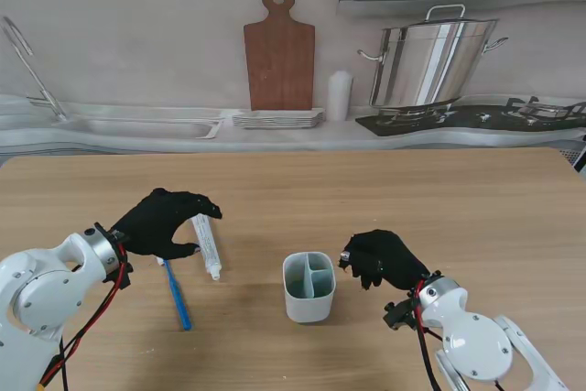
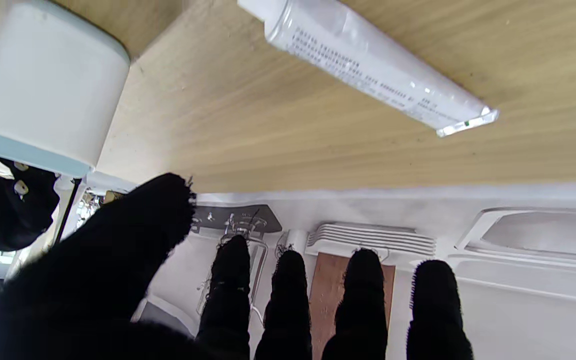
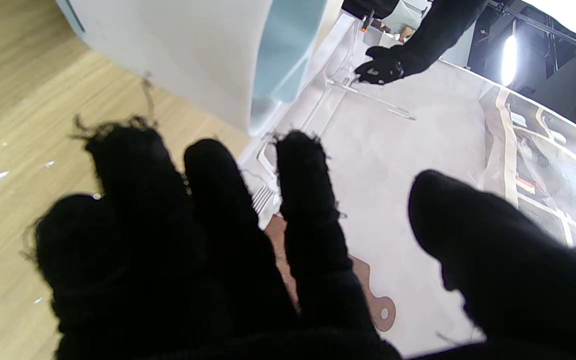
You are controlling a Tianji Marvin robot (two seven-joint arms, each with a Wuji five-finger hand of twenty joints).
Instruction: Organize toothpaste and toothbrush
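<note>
Partly hidden under the left hand (image 1: 163,222), the toothbrush (image 1: 178,296) shows mostly its blue handle. Left fingers (image 2: 288,305) spread above the toothpaste (image 1: 207,245), holding nothing. Right hand (image 1: 383,259), loosely open and empty, sits just beside the cup (image 1: 309,287).

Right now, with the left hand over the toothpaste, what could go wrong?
1. The left hand is open above the toothpaste tube; the blue toothbrush lies close beside it, so closing fingers might knock or drag the brush.
2. The tube lies flat on the table; a pinch could slide it away rather than lift it.
3. The right hand sits right beside the divided holder cup and could nudge it off position.
</note>
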